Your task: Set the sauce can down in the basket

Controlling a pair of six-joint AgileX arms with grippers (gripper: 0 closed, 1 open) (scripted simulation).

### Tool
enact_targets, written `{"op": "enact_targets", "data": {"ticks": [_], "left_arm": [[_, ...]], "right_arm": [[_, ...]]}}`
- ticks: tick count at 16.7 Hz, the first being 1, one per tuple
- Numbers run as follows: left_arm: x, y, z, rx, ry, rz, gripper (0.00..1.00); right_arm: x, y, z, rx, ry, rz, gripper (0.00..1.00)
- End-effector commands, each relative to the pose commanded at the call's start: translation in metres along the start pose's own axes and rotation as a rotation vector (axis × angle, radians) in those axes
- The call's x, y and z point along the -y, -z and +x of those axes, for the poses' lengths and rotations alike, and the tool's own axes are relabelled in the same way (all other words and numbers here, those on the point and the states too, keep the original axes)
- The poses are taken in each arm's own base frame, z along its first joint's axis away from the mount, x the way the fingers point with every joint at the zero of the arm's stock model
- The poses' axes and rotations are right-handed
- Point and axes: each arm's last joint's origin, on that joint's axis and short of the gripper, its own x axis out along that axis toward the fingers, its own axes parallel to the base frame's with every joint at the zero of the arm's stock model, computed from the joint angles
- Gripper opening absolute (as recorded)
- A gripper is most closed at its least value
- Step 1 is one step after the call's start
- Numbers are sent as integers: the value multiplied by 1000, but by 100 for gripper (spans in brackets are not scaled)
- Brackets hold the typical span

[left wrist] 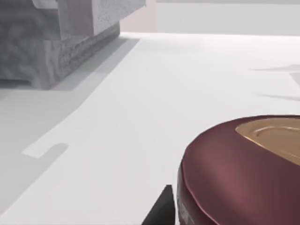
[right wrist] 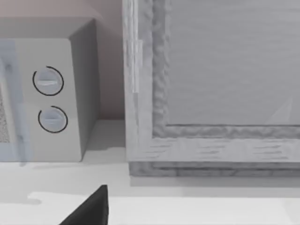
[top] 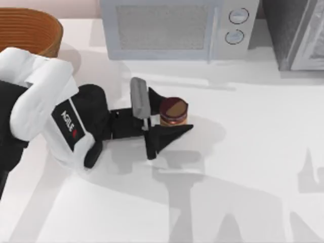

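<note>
The sauce can (top: 173,112) stands on the white table near its middle, with a maroon rim, a tan lid and an orange label. My left gripper (top: 167,114) reaches in from the left and is shut on the sauce can, one dark finger pressed against each side. In the left wrist view the sauce can (left wrist: 234,173) looms close, with a fingertip (left wrist: 161,208) right beside it. The basket (top: 25,29), brown woven wicker, sits at the table's far left back corner, behind the left arm. A dark part of my right gripper (right wrist: 86,211) shows in the right wrist view, facing the back wall.
A grey microwave (top: 172,28) with two round knobs stands at the back centre. A grey textured cabinet (top: 298,33) fills the back right corner. Bare white tabletop (top: 243,152) spreads right of and in front of the can.
</note>
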Motion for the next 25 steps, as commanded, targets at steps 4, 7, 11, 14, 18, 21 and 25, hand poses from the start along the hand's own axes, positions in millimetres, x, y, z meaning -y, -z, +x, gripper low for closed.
{"op": "enact_targets", "data": {"ticks": [4,7,11,14,18,21,25], "left_arm": [[0,0,0,0,0,0,2],[0,0,0,0,0,0,0],[0,0,0,0,0,0,0],[-1,-1,-1,0,-2,1,0],[-17,-32,-5,11,23,53,0],[-41,-82,-26,21,21,117,0],[-71,-149,-89,18,-54,171,0]], "right_arm": [[0,0,0,0,0,0,100],[0,0,0,0,0,0,100],[0,0,0,0,0,0,100],[0,0,0,0,0,0,100],[0,0,0,0,0,0,100],[0,0,0,0,0,0,100],[0,0,0,0,0,0,100]]}}
